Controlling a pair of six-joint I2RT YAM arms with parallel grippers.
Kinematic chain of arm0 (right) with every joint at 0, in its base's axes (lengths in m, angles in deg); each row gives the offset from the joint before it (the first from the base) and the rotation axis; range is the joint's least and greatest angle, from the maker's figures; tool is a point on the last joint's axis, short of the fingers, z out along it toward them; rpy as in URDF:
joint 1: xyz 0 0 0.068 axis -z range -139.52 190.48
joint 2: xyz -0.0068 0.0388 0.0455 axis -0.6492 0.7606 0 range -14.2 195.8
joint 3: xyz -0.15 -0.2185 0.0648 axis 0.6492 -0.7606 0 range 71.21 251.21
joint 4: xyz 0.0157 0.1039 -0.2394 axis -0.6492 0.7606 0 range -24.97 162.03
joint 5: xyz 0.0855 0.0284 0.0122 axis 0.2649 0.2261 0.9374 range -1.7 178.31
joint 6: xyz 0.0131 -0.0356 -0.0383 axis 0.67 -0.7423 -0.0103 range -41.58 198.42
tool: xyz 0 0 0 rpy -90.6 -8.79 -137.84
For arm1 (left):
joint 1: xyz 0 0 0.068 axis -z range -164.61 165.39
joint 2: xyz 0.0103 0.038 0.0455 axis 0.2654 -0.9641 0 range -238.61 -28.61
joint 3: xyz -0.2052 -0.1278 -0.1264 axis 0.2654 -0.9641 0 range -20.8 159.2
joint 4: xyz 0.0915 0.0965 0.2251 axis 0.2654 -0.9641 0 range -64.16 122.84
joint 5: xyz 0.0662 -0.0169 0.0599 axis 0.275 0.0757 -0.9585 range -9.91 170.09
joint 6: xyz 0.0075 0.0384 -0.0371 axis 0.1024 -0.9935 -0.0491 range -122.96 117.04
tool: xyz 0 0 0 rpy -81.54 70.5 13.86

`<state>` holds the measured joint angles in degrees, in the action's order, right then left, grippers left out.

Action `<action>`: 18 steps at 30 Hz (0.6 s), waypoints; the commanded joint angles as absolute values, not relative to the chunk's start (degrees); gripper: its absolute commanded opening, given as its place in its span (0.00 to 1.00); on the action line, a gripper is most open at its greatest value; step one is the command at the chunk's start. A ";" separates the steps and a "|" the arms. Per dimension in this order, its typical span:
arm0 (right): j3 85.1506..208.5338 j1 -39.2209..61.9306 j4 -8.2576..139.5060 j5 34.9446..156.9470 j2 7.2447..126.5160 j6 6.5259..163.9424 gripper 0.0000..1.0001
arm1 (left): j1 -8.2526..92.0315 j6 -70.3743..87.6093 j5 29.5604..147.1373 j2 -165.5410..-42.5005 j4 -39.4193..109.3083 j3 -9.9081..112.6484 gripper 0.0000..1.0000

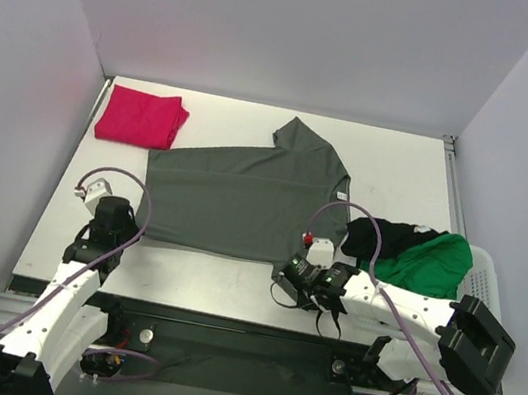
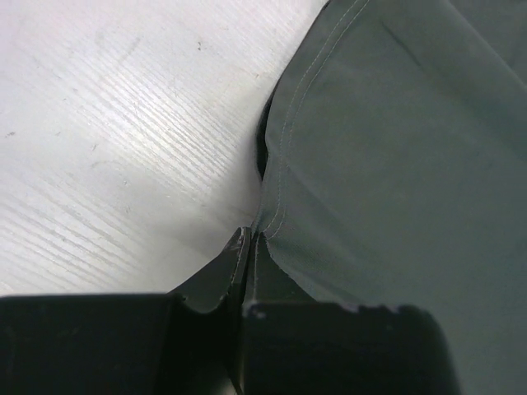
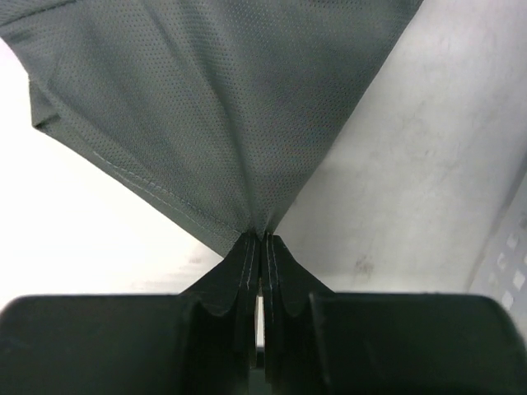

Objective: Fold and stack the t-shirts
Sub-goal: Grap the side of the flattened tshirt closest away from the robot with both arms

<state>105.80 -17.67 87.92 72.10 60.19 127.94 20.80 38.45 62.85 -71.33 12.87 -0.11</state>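
The dark grey-green t-shirt (image 1: 238,198) lies spread flat mid-frame on the surface (image 1: 400,175), its long axis apparently running left to right. Its near edge sits at the 2 tools, and the cloth stretches away from both toward the top of the frame. The left tool (image 2: 249,234) is pressed together on the stitched lower-left corner. The right tool (image 3: 262,237) is pinched on the lower-right edge, where the fabric tents up into its tips. Each arm is nearest its own corner, so a fold would likely carry this edge away from the arms. The magenta-red t-shirt (image 1: 140,118) lies folded at upper left (a likely stacking spot). The black t-shirt (image 1: 377,239) and bright green t-shirt (image 1: 427,263) sit heaped in the basket (image 1: 486,275) at right.
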 commanded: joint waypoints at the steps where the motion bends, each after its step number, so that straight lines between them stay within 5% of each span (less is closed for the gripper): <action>1: 105.48 -19.63 94.47 69.59 56.82 131.32 0.00 | 20.40 40.28 60.41 -67.21 9.73 1.26 0.00; 18: 112.69 -32.72 108.34 61.07 51.37 140.20 0.00 | 25.31 46.96 58.21 -53.76 -1.52 0.91 0.00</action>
